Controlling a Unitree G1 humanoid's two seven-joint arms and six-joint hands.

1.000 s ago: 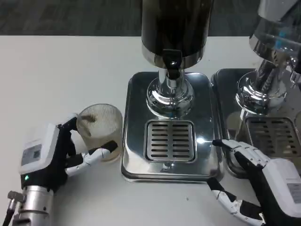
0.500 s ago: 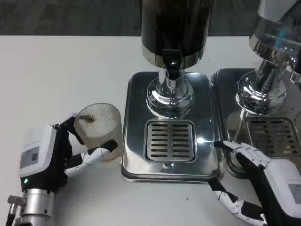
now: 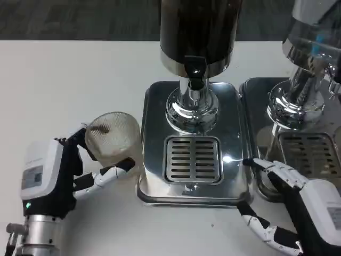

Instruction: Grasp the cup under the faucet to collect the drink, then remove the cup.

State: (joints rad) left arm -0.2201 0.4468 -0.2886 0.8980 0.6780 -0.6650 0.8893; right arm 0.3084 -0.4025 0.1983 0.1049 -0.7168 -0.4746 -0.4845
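at lower left of the frame the left hand [image 3: 58, 176] grasps a ribbed, clear plastic cup [image 3: 113, 140], tilted and seemingly lifted off the white table [image 3: 64, 80], just left of the shiny steel drip tray [image 3: 157, 101] under the dark dispenser's black faucet [image 3: 194, 72]. at lower right the right hand [image 3: 290, 205] lies released, fingers spread beside the tray.

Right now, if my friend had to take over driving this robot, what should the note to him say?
Left hand: holds the ribbed cup beside the drip tray, to its left. The cup looks tilted and lifted a little.
Right hand: holds nothing, fingers apart, near the tray's right edge.
Dark drink dispenser: its faucet hangs over the grate.
Done: cup grasped.
Left: put the cup under the faucet, fill it, take it away. I can't tell if the cup holds any drink.
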